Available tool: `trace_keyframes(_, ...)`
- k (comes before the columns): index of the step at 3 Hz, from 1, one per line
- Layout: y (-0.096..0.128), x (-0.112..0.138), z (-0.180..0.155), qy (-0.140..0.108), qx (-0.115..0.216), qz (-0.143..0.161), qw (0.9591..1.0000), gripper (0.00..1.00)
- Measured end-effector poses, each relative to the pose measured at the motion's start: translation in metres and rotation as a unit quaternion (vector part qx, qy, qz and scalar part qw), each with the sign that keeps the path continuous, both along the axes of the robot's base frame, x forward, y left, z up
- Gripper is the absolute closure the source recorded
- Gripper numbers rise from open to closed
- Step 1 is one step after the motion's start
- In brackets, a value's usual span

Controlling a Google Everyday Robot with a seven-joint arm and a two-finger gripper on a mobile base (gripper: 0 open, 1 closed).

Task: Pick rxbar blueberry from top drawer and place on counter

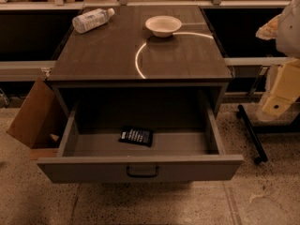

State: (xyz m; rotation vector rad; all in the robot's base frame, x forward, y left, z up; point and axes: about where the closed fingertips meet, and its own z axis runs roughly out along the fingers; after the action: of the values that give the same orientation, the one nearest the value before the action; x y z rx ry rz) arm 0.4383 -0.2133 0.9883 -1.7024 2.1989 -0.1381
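- One gripper (280, 95) hangs at the frame's right edge, beside the cabinet and apart from it; jaws open.
- rxbar blueberry (136, 136) lies flat inside the open top drawer (140, 168), near the middle.
- Up on the counter surface (103, 55): white bowl (163, 25) rear centre, water bottle (92, 19) on its side rear left.
- Cardboard box (33, 116) stands left of the drawer.

rxbar blueberry (135, 136) in top drawer (84, 168); bowl (163, 25), bottle (92, 19) on counter (108, 55) behind — pincer (276, 102) far right, box (28, 114) left
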Motion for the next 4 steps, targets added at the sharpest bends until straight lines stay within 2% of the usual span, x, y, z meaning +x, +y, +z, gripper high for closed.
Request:
trace_keyframes(1, 0.0008, -0.0002, 0.0025, -0.005, 0.000, 0.000, 1.0000, 0.18)
trace_keyframes(3, 0.0019, -0.0005, 0.0062, -0.011, 0.000, 0.000, 0.9999, 0.00)
trace_keyframes(4, 0.0020, -0.0005, 0.0062, -0.011, 0.000, 0.000, 0.9999, 0.00)
